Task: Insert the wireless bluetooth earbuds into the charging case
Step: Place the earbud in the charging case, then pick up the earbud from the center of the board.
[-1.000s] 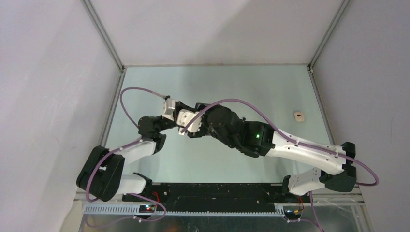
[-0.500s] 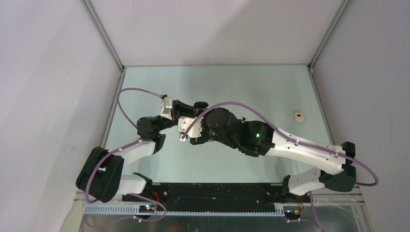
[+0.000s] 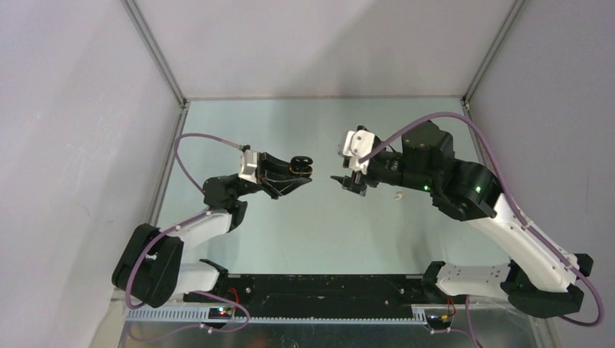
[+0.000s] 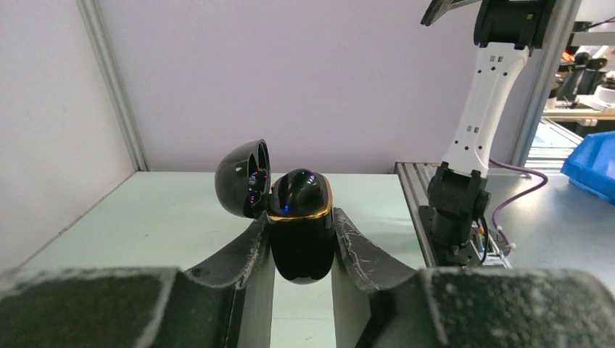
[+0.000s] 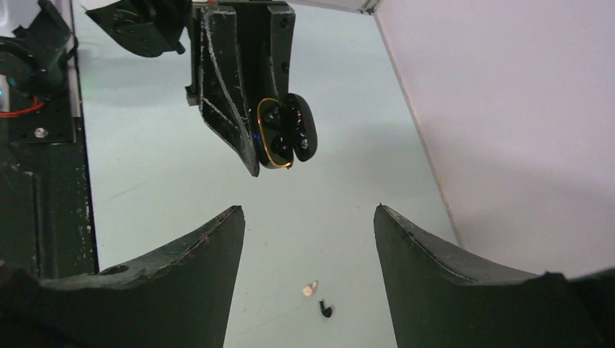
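My left gripper (image 4: 301, 221) is clamped on the charging case (image 4: 301, 243), one rubbery, scuffed finger (image 4: 359, 246) on each side. It holds the case off the table (image 3: 304, 225), about mid-depth and left of centre. The case is a glossy black egg shape with a thin gold band at the seam. Its lid (image 4: 241, 179) is flipped open and leans away to one side. There are dark rounded shapes in the mouth, but I can't tell if a bud is already seated.

My right gripper (image 5: 308, 210) has its fingers spread wide with nothing between them. It faces the case across a gap.

The bit that matters for the next move is in the right wrist view. An off-white earbud (image 5: 310, 288) and a black earbud (image 5: 325, 311) lie just beside each other on the bare table. Both are below the fingertips and back toward the wrist, roughly on the centreline between the fingers. From the top camera, the pale one (image 3: 397, 194) is hidden under my right gripper.

So the right arm is clearly the nearer one, and I reckon it needs to pull back and drop down. Both buds are tiny smooth nubs, too small for me to read a long axis. They'll probably be slippery.
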